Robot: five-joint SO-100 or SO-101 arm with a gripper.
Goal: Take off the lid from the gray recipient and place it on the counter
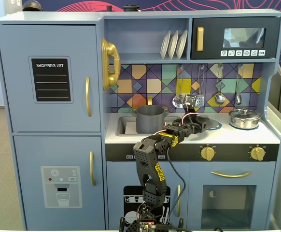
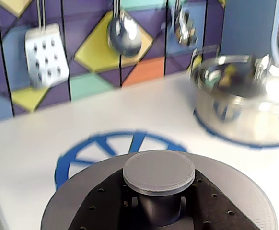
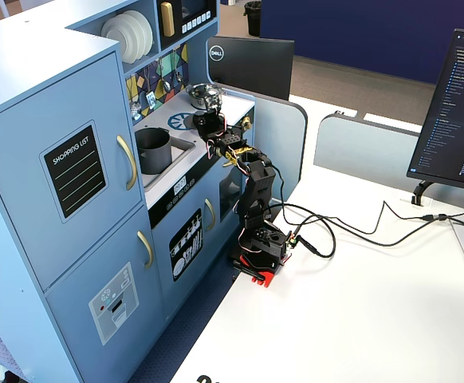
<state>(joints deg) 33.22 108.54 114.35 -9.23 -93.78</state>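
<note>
- The black fingers (image 2: 159,211) are closed around the stem of the small knob on the flat, round, matte dark-gray lid (image 2: 235,191).
- The lid sits low over the printed blue burner ring (image 2: 96,148) on the pale surface (image 2: 29,158); whether it touches is unclear.
- The open matte dark-gray pot (image 1: 150,119) stands left of that ring in a fixed view.
- The shiny silver lidded pot (image 2: 240,108) stands right of the ring.

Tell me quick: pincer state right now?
Pincer: shut on the lid, gripping its central knob above the counter, over the blue burner mark.
</note>
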